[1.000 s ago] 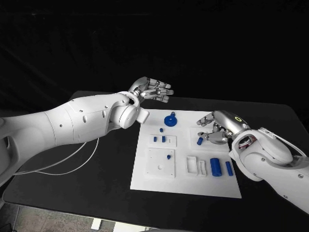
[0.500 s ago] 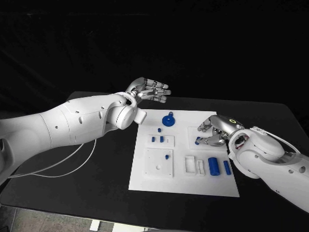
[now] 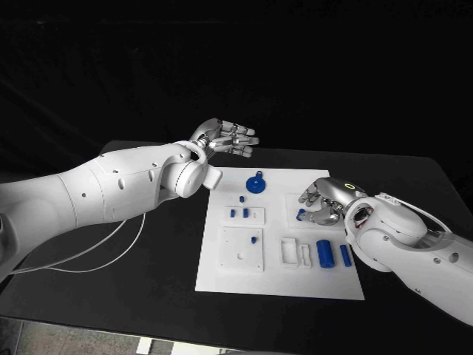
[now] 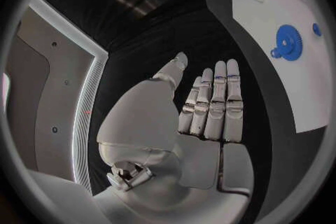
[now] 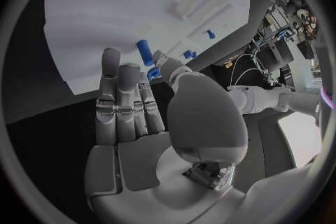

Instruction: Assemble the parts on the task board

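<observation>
Board (image 3: 228, 274) sits white at mid-table (image 3: 140, 274), and your two hands flank its far end. Your left hand (image 3: 228, 138) hangs above the table just off the board's far left corner, released, fingers straight and close together, gripping nothing; its wrist view shows the flat palm (image 4: 210, 117) with the blue gear (image 4: 286, 42) beyond it on the board. Your right hand (image 3: 327, 200) is low over the board's far right part, fingers bent down next to a small blue peg (image 3: 301, 214). The right wrist view puts that peg (image 5: 144, 52) just past the fingertips (image 5: 111, 59), with the thumb beside a second small blue piece (image 5: 153, 72); you cannot tell whether the hand is pinching either or merely touching. A blue cylinder (image 3: 324, 254) and a slimmer blue bar (image 3: 345, 255) lie side by side near the board's right edge, close to your right forearm. Two short pegs (image 3: 239, 213) stand in a small block on the board's left part.
</observation>
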`<state>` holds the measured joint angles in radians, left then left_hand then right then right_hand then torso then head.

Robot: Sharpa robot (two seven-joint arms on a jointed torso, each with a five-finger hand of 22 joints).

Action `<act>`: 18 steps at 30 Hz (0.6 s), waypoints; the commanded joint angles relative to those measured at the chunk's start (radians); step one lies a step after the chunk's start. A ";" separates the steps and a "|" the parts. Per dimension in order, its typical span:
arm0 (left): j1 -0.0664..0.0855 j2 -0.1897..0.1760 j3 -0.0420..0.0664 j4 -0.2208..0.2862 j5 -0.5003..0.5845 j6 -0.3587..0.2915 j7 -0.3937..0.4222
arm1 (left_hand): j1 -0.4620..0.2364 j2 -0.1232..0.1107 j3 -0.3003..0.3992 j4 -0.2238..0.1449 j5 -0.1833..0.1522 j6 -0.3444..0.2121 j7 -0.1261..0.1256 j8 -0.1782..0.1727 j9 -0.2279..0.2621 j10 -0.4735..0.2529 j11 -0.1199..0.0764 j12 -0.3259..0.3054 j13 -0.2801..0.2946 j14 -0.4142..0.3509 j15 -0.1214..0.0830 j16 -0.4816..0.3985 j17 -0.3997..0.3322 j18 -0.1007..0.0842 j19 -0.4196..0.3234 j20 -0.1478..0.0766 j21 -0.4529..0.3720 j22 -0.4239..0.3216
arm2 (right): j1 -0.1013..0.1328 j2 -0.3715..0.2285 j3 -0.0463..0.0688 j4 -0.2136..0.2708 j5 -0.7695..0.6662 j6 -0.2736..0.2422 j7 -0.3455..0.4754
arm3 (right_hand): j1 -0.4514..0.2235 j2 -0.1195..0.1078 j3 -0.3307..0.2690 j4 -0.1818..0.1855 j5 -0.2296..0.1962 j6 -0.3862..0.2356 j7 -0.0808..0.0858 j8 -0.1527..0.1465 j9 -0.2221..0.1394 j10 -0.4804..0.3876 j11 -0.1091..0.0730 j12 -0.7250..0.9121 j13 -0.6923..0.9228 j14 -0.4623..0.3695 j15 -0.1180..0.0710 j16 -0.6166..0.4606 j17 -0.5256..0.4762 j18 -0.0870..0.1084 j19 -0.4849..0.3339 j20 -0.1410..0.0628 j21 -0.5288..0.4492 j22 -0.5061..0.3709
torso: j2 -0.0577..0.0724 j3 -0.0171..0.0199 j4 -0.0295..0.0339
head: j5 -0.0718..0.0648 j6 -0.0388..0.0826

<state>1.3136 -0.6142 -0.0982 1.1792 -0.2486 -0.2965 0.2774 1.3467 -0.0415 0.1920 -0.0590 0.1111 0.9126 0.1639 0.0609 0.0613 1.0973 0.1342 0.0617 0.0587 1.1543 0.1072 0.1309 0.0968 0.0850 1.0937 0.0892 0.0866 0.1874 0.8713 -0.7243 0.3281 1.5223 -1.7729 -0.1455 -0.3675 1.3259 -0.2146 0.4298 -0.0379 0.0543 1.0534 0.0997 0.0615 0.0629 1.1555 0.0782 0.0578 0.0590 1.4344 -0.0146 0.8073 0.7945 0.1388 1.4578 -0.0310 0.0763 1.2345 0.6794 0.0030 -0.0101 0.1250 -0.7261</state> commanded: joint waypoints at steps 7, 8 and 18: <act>0.001 0.002 0.001 -0.003 0.009 0.018 -0.001 | 0.004 0.007 -0.006 -0.002 -0.002 0.011 -0.001 0.001 -0.001 -0.002 0.003 -0.003 0.001 -0.001 0.003 0.002 0.001 -0.012 -0.003 0.003 0.004 -0.002 | 0.000 0.009 -0.002 -0.005 -0.014 0.022 0.013 | -0.026 -0.006 0.122 -0.022 -0.004 0.057 0.007 0.001 0.000 0.033 -0.005 0.001 0.000 0.001 -0.011 -0.002 0.005 -0.003 -0.011 -0.012 0.014 0.039 | 0.000 -0.0003 0.0012 | 0.004 -0.006; 0.001 0.002 0.001 -0.003 0.009 0.018 -0.002 | 0.004 0.007 -0.006 -0.002 -0.002 0.011 -0.001 0.001 -0.001 -0.002 0.003 -0.003 0.001 -0.001 0.003 0.002 0.001 -0.012 -0.003 0.003 0.004 -0.002 | 0.000 0.009 -0.002 -0.006 -0.014 0.023 0.014 | -0.027 -0.003 0.133 -0.028 -0.004 0.063 0.007 0.002 0.000 0.035 -0.005 0.001 0.000 0.001 -0.011 -0.002 0.006 -0.002 -0.013 -0.013 0.016 0.046 | 0.000 -0.0004 0.0010 | 0.005 -0.006; 0.002 0.003 0.001 -0.003 0.009 0.021 -0.008 | 0.001 0.008 -0.006 0.000 -0.002 0.015 -0.001 0.001 -0.001 -0.001 0.003 -0.003 0.001 0.000 0.003 0.002 0.001 -0.012 -0.003 0.003 0.005 -0.002 | -0.001 0.016 -0.008 -0.013 -0.013 0.037 0.023 | -0.042 0.006 0.156 -0.051 -0.003 0.080 0.009 0.001 0.000 0.040 -0.006 0.001 0.000 0.001 -0.011 -0.003 0.009 0.001 -0.019 -0.011 0.016 0.081 | 0.000 -0.0012 0.0007 | 0.011 -0.008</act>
<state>1.3136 -0.6137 -0.0984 1.1743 -0.2473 -0.2907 0.2681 1.3468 -0.0415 0.1920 -0.0590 0.1111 0.9198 0.1640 0.0608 0.0613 1.0973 0.1342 0.0617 0.0587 1.1543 0.1072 0.1308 0.0967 0.0850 1.0937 0.0892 0.0866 0.1866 0.8710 -0.7098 0.3209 1.5107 -1.7749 -0.1316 -0.3588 1.2935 -0.2062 0.5826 -0.0897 0.0543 1.1262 0.1079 0.0615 0.0630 1.1885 0.0696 0.0578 0.0590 1.4361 -0.0199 0.8072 0.8028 0.1368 1.4468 -0.0412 0.0913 1.3074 0.6793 0.0023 -0.0090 0.1338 -0.7335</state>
